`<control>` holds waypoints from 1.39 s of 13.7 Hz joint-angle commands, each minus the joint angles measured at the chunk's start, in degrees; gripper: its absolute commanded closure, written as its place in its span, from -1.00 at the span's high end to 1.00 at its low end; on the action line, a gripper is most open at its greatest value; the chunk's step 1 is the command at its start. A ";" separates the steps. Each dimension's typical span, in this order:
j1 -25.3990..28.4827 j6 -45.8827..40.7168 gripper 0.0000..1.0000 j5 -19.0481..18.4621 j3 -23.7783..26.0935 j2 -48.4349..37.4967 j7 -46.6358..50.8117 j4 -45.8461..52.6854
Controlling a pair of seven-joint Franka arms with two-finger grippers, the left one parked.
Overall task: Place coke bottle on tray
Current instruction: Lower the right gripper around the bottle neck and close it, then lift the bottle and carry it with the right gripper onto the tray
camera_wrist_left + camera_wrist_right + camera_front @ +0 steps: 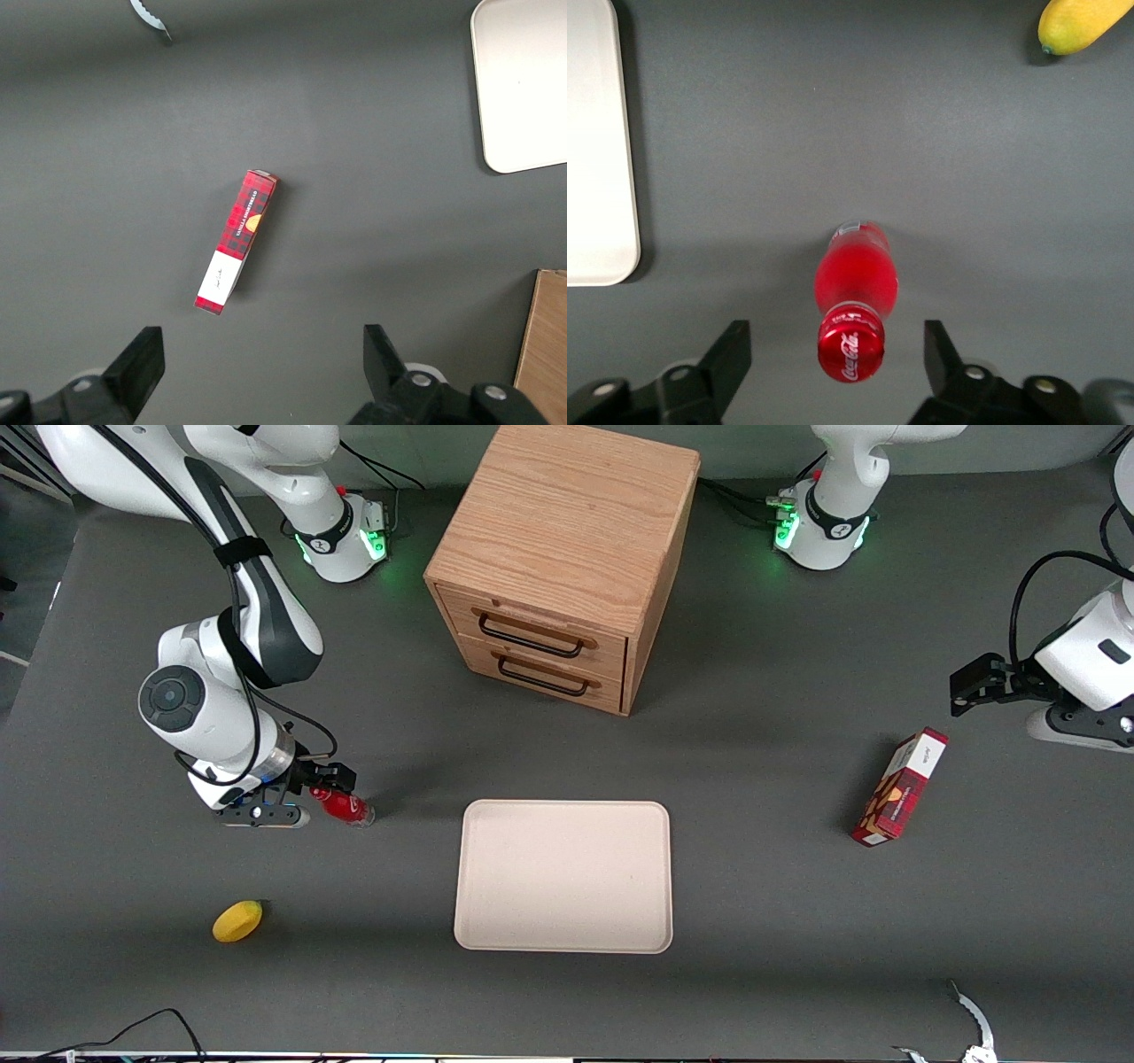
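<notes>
1. Starting at the working arm's end of the tabletop point(797, 974): the gripper point(312, 797) was still well above the surface with its fingers point(725, 354) spread wide apart, one on each side of the coke bottle point(344, 806). Nothing was clamped yet, and there was a clear gap between each finger and the bottle.
2. The bottle looked like it was standing upright on the tabletop, so its long axis ran vertical, red cap point(850, 343) pointing up toward the wrist camera and the clear base down on the surface. It sat near the tray point(563, 877) but off it, farther from the front camera than the yellow fruit point(237, 920).
3. Moving along, the tray lay flat in front of the wooden drawer cabinet point(560, 558), with nothing on it. The red plaid box point(899, 786) sat way off toward the parked arm's end, well out of the way.
4. What could've gone wrong, imo: it's a tiny, top-heavy-looking bottle, so if one finger touched before the other on closing, it might just tip over and roll. Grabbing too near the cap could let it swing or slip during the carry.
5. Also, setting it down tilted, or catching the tray's raised rim, could've knocked it flat.
</notes>
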 commanded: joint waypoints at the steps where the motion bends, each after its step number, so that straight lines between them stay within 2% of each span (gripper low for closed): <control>1: -0.06 0.88 0.48 -0.94 0.03 -1.82 1.57 -1.46; 4: 0.12 0.88 0.42 -1.02 0.03 -2.44 1.48 -1.28; 7: -0.06 1.06 0.23 -1.90 0.03 -2.44 1.48 -1.28; 17: -0.32 4.75 0.21 -2.17 -0.06 -1.56 1.48 -2.69; 18: -0.41 4.75 0.05 -2.17 -0.06 -1.56 1.48 -2.77; 19: -0.41 4.75 -0.40 -2.17 -0.06 -1.56 1.40 -2.86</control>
